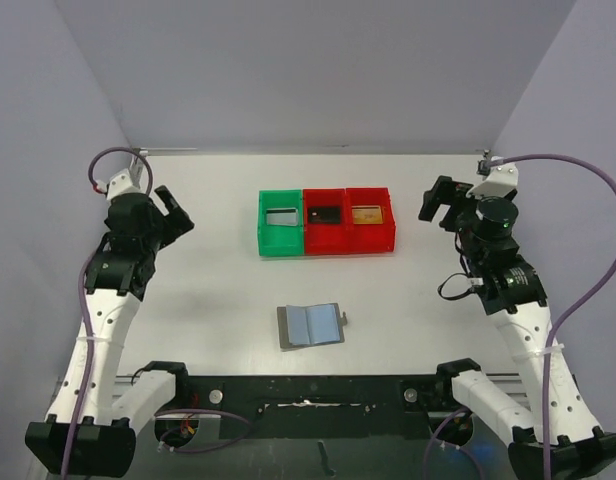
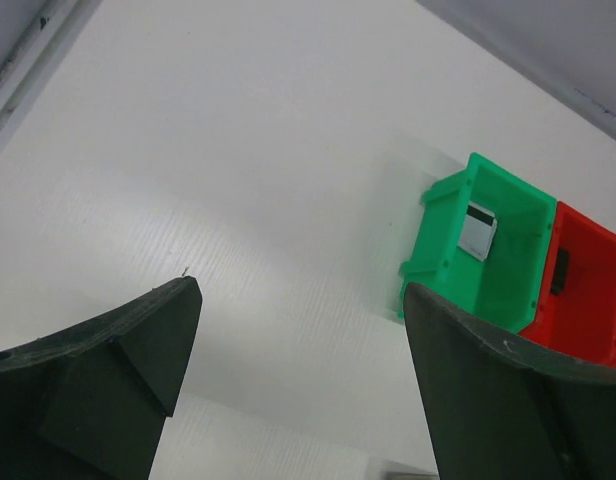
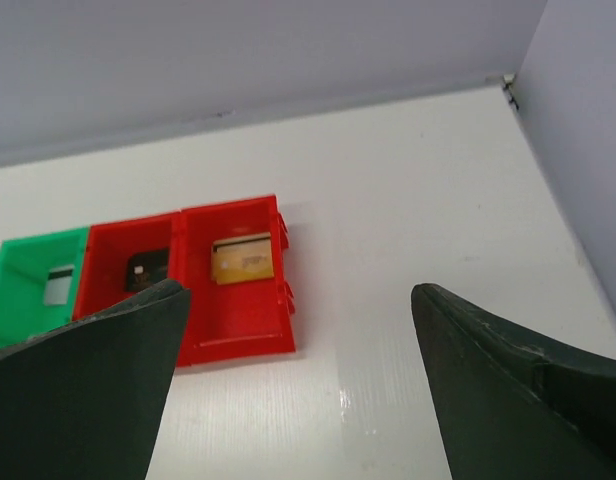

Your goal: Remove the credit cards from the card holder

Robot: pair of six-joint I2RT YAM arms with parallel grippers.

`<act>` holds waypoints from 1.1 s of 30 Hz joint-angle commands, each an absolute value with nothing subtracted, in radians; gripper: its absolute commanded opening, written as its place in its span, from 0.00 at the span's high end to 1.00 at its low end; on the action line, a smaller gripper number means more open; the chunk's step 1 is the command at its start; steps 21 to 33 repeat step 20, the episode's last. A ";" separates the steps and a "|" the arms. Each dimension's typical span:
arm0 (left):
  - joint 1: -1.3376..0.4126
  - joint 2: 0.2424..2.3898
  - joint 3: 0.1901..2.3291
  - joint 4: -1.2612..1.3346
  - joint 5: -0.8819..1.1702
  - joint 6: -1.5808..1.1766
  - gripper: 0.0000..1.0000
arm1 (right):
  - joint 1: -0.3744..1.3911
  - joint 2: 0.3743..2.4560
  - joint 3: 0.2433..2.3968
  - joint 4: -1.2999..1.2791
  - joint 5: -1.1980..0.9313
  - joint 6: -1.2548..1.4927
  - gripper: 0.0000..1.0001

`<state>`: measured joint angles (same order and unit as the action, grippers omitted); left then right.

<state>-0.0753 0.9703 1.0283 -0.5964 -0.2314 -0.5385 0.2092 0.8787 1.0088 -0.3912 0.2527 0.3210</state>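
The grey card holder lies open on the table near the front, bluish-grey pockets up, tab on its right edge. I see no card in it. A silvery-grey card lies in the green bin; it also shows in the left wrist view. A black card lies in the middle red bin. A gold card lies in the right red bin. My left gripper is open and empty at the far left, raised. My right gripper is open and empty at the far right, raised.
The three bins stand side by side at the middle back of the white table. Pale walls close in the back and both sides. The arm bases and a dark rail run along the near edge.
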 commanded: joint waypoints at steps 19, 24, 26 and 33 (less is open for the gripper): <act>-0.071 0.762 1.282 -0.677 -0.404 -0.408 0.18 | 0.209 0.812 1.170 -0.418 0.124 0.265 0.02; -0.071 0.765 1.280 -0.672 -0.402 -0.412 0.18 | 0.209 0.816 1.170 -0.426 0.123 0.262 0.02; -0.071 0.765 1.280 -0.672 -0.402 -0.412 0.18 | 0.209 0.816 1.170 -0.426 0.123 0.262 0.02; -0.071 0.765 1.280 -0.672 -0.402 -0.412 0.18 | 0.209 0.816 1.170 -0.426 0.123 0.262 0.02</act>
